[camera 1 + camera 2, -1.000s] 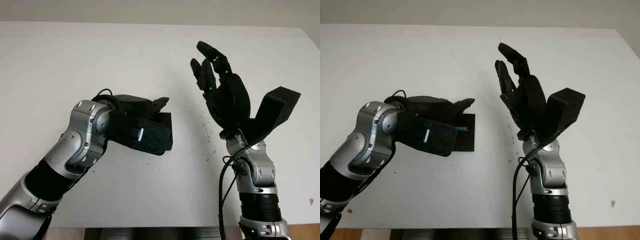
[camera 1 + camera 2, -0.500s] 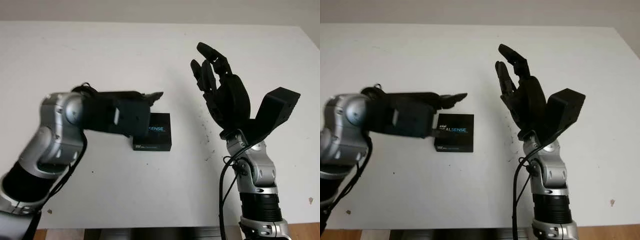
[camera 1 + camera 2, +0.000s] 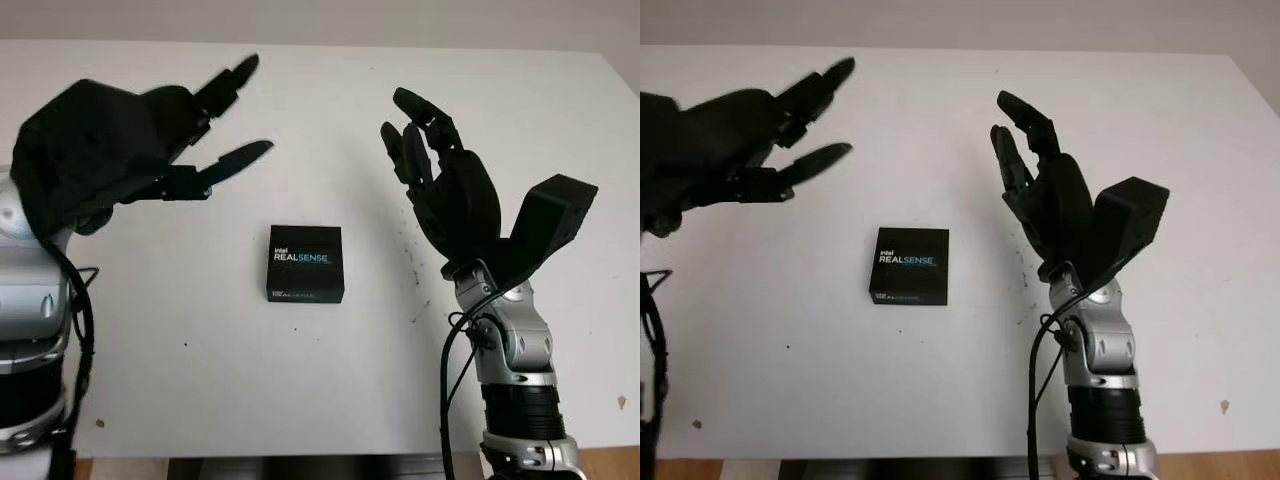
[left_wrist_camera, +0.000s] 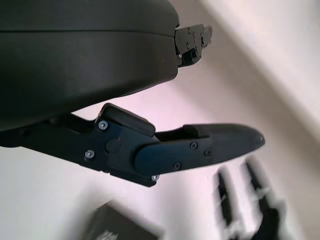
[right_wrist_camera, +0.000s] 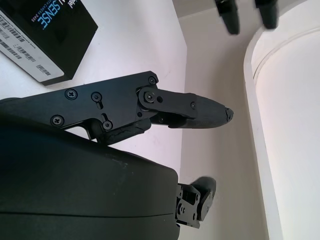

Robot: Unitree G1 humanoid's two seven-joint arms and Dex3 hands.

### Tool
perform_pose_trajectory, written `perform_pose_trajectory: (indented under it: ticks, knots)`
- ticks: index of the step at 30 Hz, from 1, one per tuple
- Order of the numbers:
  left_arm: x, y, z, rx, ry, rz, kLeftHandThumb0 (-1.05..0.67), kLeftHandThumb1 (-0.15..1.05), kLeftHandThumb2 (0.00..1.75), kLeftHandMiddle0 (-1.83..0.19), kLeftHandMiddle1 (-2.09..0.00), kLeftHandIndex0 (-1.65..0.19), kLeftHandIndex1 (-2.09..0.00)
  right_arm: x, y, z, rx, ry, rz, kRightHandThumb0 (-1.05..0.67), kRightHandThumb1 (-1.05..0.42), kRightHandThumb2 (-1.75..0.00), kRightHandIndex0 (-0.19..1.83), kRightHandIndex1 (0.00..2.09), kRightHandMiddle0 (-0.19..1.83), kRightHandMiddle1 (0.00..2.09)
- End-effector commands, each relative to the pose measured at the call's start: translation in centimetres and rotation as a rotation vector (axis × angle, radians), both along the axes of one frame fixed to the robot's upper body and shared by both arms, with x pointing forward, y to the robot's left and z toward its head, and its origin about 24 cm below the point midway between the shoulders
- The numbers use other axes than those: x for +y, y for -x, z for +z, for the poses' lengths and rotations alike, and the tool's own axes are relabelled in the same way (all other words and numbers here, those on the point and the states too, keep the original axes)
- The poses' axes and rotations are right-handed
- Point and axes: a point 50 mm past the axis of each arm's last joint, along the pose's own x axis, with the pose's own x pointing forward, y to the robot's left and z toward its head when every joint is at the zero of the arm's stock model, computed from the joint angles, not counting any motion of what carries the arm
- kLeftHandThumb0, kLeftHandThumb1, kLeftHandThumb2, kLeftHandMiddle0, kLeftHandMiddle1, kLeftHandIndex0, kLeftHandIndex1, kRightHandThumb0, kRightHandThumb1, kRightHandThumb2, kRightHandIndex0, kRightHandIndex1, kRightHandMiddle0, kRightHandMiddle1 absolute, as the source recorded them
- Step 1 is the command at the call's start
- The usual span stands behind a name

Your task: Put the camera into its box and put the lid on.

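While the closed black box (image 3: 305,264) sits lidded mid-worktop (image 3: 320,390), your left hand (image 3: 130,150) hangs released above the far left, and your right hand (image 3: 445,190) is raised, holding nothing, right of the box.

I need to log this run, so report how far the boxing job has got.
Looks done: the black box sits closed on the white table, lid on. In hand: nothing; left hand and right hand are open above the table. Nothing appears left.

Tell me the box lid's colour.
Black, with white and blue lettering; the box shows best in the left eye view.
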Motion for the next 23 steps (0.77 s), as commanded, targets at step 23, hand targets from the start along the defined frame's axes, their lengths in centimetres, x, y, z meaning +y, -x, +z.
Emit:
perform_pose_trajectory:
  ticks: [23]
  knots:
    - [1.6, -3.7, -9.9, 0.085, 0.490, 0.124, -0.80, 1.05, 0.70, 0.19, 0.00, 0.19, 0.00, -0.8, -1.8, 0.5, -0.031, 0.097, -0.091, -0.78, -1.05, -0.66, -0.19, 0.00, -0.19, 0.00]
